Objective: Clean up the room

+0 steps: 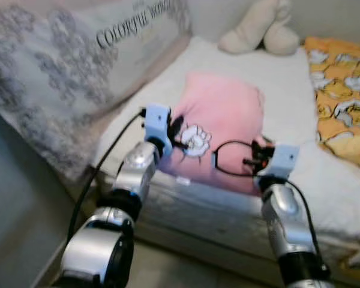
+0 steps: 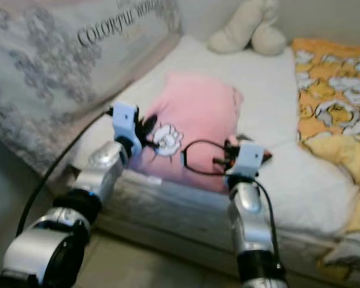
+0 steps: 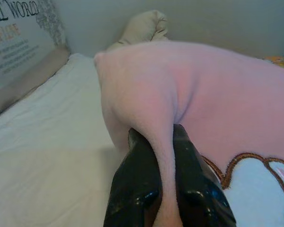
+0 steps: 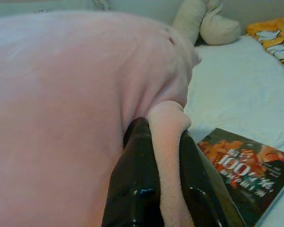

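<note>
A pink pillow (image 1: 225, 123) with a white cartoon patch lies on the white bed (image 1: 258, 72), near its front edge. My left gripper (image 1: 175, 133) is shut on the pillow's left corner; the left wrist view shows pink fabric (image 3: 163, 156) pinched between the black fingers (image 3: 137, 189). My right gripper (image 1: 261, 153) is shut on the pillow's right corner, with a fold of fabric (image 4: 168, 142) squeezed between its fingers (image 4: 135, 184). Both arms reach forward from the foot of the bed.
A grey patterned headboard cushion (image 1: 66, 66) with lettering lines the bed's left side. A beige plush toy (image 1: 261, 27) sits at the far end. A yellow patterned blanket (image 1: 342, 90) covers the right. A book with an orange cover (image 4: 246, 165) lies beside the pillow.
</note>
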### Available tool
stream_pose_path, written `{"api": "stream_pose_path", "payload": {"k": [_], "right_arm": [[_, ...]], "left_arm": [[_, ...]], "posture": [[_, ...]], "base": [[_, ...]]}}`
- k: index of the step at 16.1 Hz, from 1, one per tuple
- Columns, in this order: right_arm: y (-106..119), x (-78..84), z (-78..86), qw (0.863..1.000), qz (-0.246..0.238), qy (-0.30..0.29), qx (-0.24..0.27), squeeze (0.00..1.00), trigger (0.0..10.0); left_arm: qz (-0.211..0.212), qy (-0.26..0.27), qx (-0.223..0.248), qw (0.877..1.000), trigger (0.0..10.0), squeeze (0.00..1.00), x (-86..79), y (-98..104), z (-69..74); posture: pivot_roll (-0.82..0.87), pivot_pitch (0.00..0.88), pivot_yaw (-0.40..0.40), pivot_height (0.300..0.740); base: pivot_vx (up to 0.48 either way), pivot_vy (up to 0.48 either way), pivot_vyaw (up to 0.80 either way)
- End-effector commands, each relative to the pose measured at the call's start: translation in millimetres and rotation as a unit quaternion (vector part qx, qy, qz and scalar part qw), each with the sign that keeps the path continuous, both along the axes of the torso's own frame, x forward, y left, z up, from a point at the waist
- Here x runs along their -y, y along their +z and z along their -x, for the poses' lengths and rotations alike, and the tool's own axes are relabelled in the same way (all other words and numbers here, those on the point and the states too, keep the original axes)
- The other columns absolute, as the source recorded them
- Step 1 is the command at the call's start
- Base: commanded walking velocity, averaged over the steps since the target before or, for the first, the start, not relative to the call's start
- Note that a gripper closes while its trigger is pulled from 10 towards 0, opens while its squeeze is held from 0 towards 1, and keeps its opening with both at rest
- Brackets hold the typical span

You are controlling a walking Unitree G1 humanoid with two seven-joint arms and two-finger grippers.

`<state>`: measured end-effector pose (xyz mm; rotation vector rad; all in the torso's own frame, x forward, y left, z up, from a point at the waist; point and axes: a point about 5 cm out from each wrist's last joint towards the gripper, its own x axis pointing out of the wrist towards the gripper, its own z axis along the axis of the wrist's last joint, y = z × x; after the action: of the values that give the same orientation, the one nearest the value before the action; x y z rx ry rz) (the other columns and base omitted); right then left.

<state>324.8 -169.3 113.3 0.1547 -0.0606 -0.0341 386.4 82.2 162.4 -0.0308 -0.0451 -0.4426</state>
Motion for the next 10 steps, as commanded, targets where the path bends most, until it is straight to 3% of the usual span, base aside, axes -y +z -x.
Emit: {"api": "stream_pose_path", "payload": {"k": [1,3,4,5,10], "right_arm": [[5.7,0.2,-0.7,1.000,0.001,-0.007,0.015,0.00,10.0],[3.2,0.0,-0.1,1.000,0.002,-0.006,0.012,0.00,10.0],[3.1,-0.3,0.0,1.000,0.003,-0.006,0.011,0.00,10.0],[2.5,-1.5,-0.2,1.000,0.006,-0.005,0.011,0.00,10.0],[0.4,-4.4,1.0,1.000,0.018,0.000,0.010,0.00,10.0]], "left_arm": [[-0.010,0.036,0.029,0.999,10.0,0.00,-18.9,8.9,-4.2],[-0.051,0.052,0.046,0.996,10.0,0.00,-19.6,8.7,-4.2],[-0.033,0.047,0.051,0.997,10.0,0.00,-19.0,10.7,-3.6],[0.011,0.021,0.046,0.999,10.0,0.00,-16.7,13.6,-3.1],[0.009,0.046,0.038,0.998,10.0,0.00,-22.9,10.3,-4.7]], "posture": [[0.14,0.000,0.034,0.740],[0.14,0.000,0.034,0.740],[0.14,0.000,0.034,0.740],[0.14,0.000,0.034,0.740],[0.14,0.000,0.036,0.740]], "base": [[0.000,0.480,0.00],[0.000,0.240,0.00],[0.000,0.000,0.00],[0.000,0.000,0.00],[0.480,0.000,0.00]]}}
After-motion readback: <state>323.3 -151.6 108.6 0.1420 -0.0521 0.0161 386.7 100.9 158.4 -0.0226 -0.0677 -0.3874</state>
